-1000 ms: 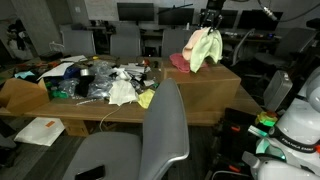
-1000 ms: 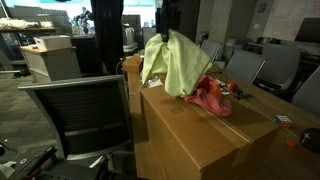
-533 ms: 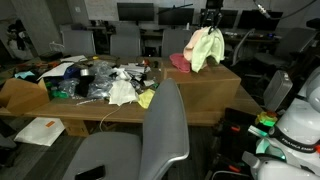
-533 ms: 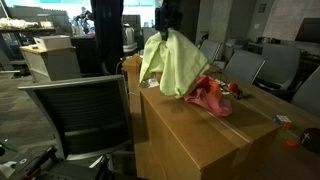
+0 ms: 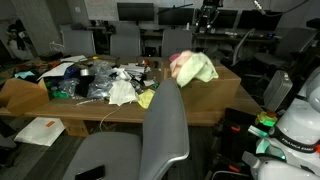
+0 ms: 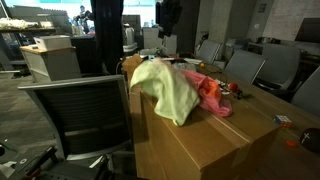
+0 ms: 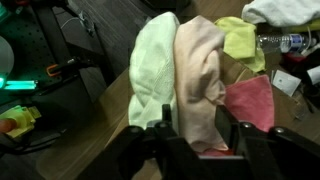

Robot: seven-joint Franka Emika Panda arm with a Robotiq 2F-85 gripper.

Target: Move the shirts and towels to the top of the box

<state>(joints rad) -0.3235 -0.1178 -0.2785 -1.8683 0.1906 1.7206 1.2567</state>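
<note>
Green cloth (image 6: pixel 163 88), cream cloth (image 7: pixel 200 70) & pink cloth (image 6: pixel 207 92) lie in a loose heap on top of the box (image 6: pixel 200 140), near one end, so this part looks done. Tool (image 7: pixel 198 130) hangs above the heap w/ fingers apart, holding nothing. On the bench (image 5: pixel 90 112) a yellow piece (image 5: pixel 147 98) sits among clutter; if it is a towel, one move is left, but I cannot tell.

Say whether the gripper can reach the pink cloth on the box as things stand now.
Probably yes. The gripper hangs open above the box. The cream cloth covers one edge of the pink cloth, but the rest lies bare, with only the gripper standing over it.
</note>
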